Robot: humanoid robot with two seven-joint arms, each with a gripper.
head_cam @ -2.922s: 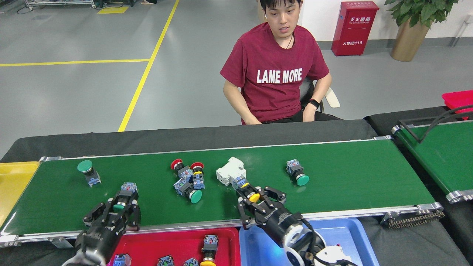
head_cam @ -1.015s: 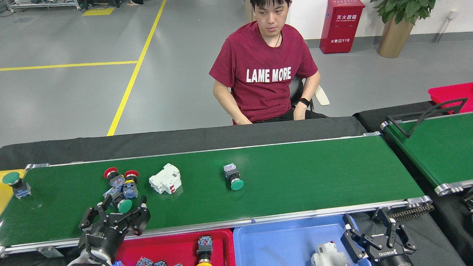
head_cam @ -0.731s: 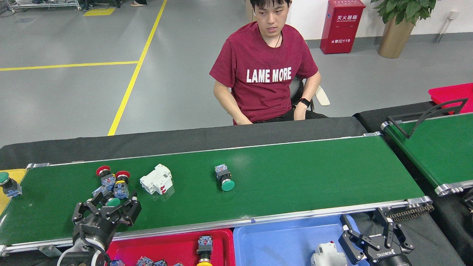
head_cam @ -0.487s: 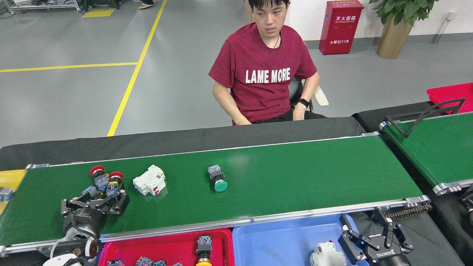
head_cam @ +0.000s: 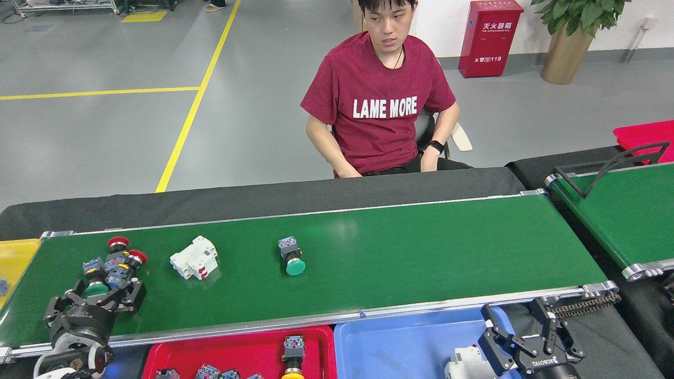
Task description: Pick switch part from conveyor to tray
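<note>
Belt-carried parts drifted leftward since earlier; left gripper followed, fingers spread wide around green-capped switch part on conveyor. Right gripper open, empty, beside blue tray.

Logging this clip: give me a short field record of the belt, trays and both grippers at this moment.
belt: long green conveyor carrying a green-capped push-button switch, a white breaker block and a cluster of red- and green-capped switches
left gripper: open, around the cluster's green cap
right gripper: open, empty, beside blue tray
red tray: holds switches
</note>
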